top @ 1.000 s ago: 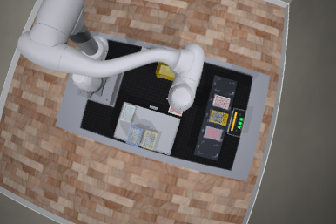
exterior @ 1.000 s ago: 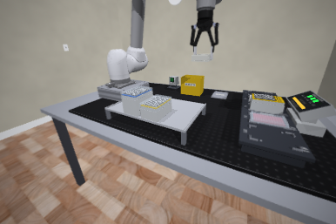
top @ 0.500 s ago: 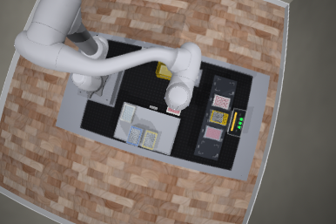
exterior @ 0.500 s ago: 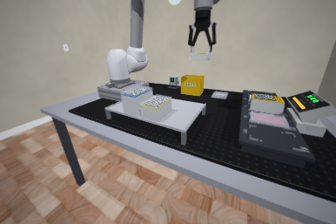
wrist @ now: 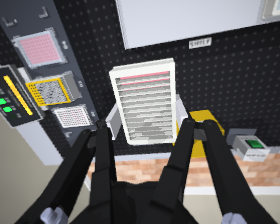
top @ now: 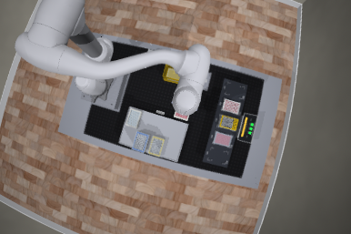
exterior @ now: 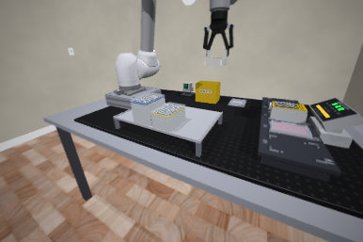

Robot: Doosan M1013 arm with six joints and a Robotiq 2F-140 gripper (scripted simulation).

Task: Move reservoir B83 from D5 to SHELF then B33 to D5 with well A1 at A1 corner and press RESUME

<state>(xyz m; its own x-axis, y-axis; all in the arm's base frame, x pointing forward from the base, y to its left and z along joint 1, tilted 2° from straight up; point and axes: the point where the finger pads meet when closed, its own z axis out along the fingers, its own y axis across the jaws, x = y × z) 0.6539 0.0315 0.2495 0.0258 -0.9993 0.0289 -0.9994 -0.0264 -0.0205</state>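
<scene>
One arm, white w/ smooth rounded links, over a grey table (exterior: 155,159) topped w/ a black perforated mat (exterior: 235,143). Floor is wood parquet, walls plain beige.

Gripper (exterior: 217,50): black linkage fingers, abt half open, clamped on the long sides of a 12-trough reservoir (wrist: 143,102). Reservoir is a translucent white rectangle w/ parallel troughs, one pinkish strip at the far short end; hangs level, high above the mat, between the shelf and the deck in top view. Its ID can't be read.

Shelf (exterior: 207,121): flat pale grey board on short legs, small "SHELF" tag (wrist: 199,43) by its edge. On it: a blue-rimmed box (exterior: 147,105), a yellow-rimmed box (exterior: 167,114), both w/ speckled tops; top view also shows a third pale item (top: 134,117) behind them. Contents too small to tell.

Deck (exterior: 301,154): dark grey slab w/ bracket marks. Holds a pink-filled well plate (wrist: 37,48), a yellow-rimmed tip rack (wrist: 52,92), another well plate w/ pink dots (wrist: 71,116); end slots look bare in top view.

Panel (exterior: 335,110) beside deck: grey wedge, amber strip, green lights.

Yellow cube-ish block (exterior: 208,91) at back of mat. Small grey unit w/ green key (wrist: 253,145) near it.
</scene>
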